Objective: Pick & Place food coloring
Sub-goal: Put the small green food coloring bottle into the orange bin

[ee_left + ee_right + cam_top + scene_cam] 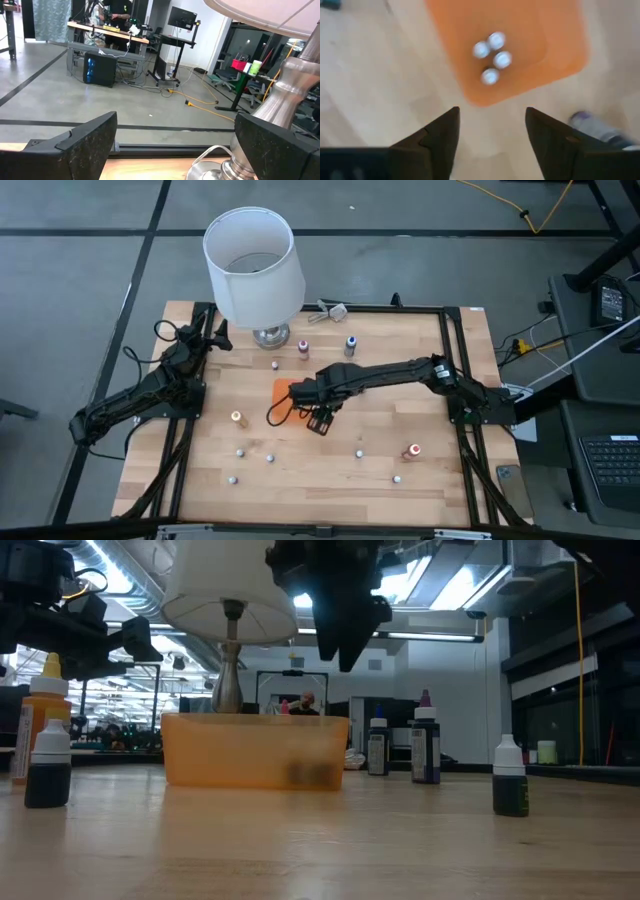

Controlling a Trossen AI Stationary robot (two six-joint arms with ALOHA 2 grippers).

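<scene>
The right gripper (491, 131), fingers spread and empty, hangs beside the translucent orange plastic tray (555, 45), nearest the scattered white-capped food coloring bottles (237, 418).

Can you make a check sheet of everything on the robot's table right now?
Surface: wood table, bare in the front middle.
Job's things: four bottles stand in the orange tray; others are spread about, like an orange one, a red one and two dark ones near the back.
Clutter: lamp at the back edge.
Hands: right hand open and empty, above the table by the tray; left hand open and empty, parked at the left near the lamp base.
Cables: black cables on the left arm; a yellow cord on the floor.
Surroundings: desks, screens and a person beyond the table.
</scene>
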